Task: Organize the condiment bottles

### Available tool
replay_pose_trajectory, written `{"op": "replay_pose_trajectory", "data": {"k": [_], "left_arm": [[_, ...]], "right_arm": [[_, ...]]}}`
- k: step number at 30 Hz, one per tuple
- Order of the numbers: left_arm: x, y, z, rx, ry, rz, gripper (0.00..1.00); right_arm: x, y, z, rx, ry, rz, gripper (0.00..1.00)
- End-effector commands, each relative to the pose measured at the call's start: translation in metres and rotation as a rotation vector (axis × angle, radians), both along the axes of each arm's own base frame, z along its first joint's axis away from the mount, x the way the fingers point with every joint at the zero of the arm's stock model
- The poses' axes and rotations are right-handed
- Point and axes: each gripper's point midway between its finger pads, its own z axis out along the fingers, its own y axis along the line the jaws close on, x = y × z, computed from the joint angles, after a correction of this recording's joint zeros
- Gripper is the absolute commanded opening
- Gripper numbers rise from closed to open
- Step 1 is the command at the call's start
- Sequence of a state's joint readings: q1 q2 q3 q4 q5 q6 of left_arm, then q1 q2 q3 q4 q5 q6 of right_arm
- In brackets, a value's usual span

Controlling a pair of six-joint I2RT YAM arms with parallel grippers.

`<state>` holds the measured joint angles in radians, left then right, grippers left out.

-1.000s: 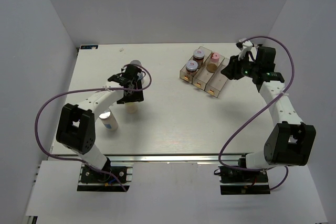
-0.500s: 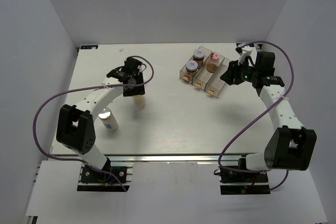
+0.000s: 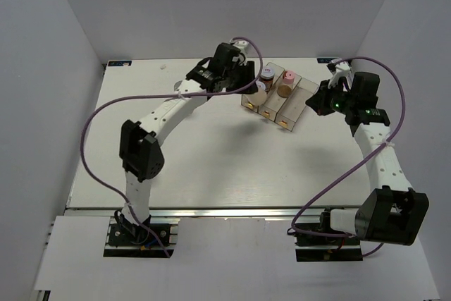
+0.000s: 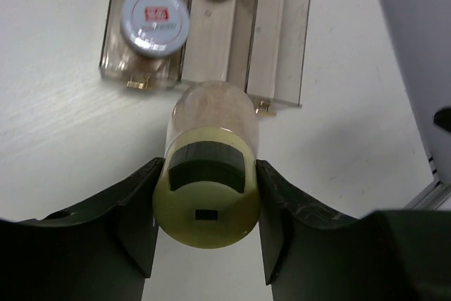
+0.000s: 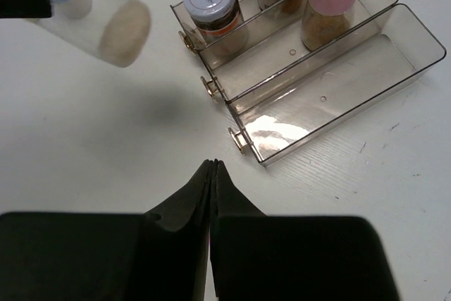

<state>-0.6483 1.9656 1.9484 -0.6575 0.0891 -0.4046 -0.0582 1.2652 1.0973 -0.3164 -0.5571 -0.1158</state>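
The pale yellow bottle (image 4: 211,139), judged light, rigid and slick, is clamped round its lid by the left gripper (image 4: 208,177).

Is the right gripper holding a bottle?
No, the right gripper is shut flat with nothing in it; the yellow bottle is held by the left gripper.

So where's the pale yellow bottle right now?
In the left wrist view the pale yellow bottle sits gripped in the left hand, held off the table at the tray's handle end, close to the dark bottle with the red-marked lid.
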Motion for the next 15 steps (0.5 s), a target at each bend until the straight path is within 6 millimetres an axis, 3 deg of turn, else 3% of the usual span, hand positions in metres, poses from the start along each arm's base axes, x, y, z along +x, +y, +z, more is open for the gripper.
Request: {"op": "replay_pose_trajectory", "data": {"k": [1,2,3,7,12,15], "left_arm": [[0.023,-0.037,0.026,-0.117,-0.096,-0.072,0.0],[0.029,-0.048,0.044,-0.156,-0.135,-0.089,0.0],[0.038,-0.059,0.028,-0.154,-0.126,-0.098,0.0],[0.054,-0.089,0.025,-0.176,-0.196,-0.131,0.0],[0.067,-0.106,0.017,-0.176,-0.28,-0.121,0.0],[0.074,-0.11,0.001,-0.141,-0.297,-0.109,0.0]], "right_arm": [[-0.005,0.001,0.01,0.049,0.006,-0.026,0.0],[-0.006,0.002,0.011,0.055,0.007,-0.028,0.0],[-0.007,0.002,0.01,0.058,0.011,-0.028,0.0],[-0.008,-0.002,0.007,0.042,0.008,-0.052,0.0],[-0.012,-0.003,0.003,0.045,0.013,-0.059,0.0],[-0.014,-0.001,-0.001,0.052,0.025,-0.058,0.0]]}}
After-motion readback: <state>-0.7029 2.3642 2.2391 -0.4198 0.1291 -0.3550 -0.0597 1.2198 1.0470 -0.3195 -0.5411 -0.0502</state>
